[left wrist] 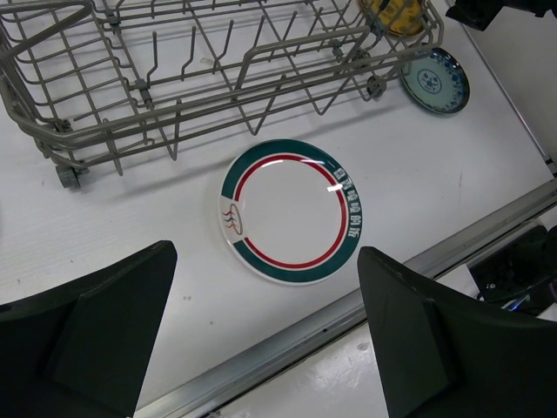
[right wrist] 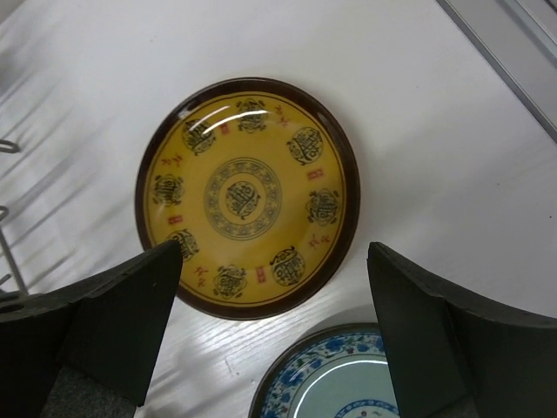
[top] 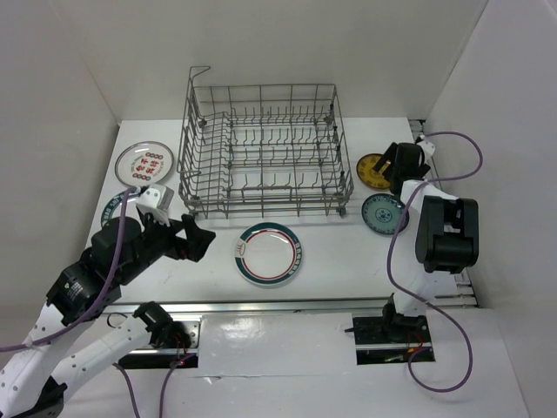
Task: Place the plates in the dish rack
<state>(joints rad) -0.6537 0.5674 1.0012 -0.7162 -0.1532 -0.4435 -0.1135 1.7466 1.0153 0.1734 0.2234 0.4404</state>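
— At the back of the white table (top: 348,261), the dish rack (top: 261,148) stands level, tines up.
— And the plates?
— Largest, the green-rimmed plate (top: 269,253) lies flat just in front of the rack; the left gripper (top: 202,237) hovers to its left, fingers wide, holding nothing.
— On the right?
— The yellow-brown plate (right wrist: 244,198) lies beside the rack's end, the right gripper (right wrist: 274,331) above it, spread wide and empty. The teal plate (top: 383,212) lies just beside.

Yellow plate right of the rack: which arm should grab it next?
Right. The right gripper hovers open directly over the yellow plate, its jaws framing it. The left gripper, also open, faces the green-rimmed plate instead, far from the yellow one.
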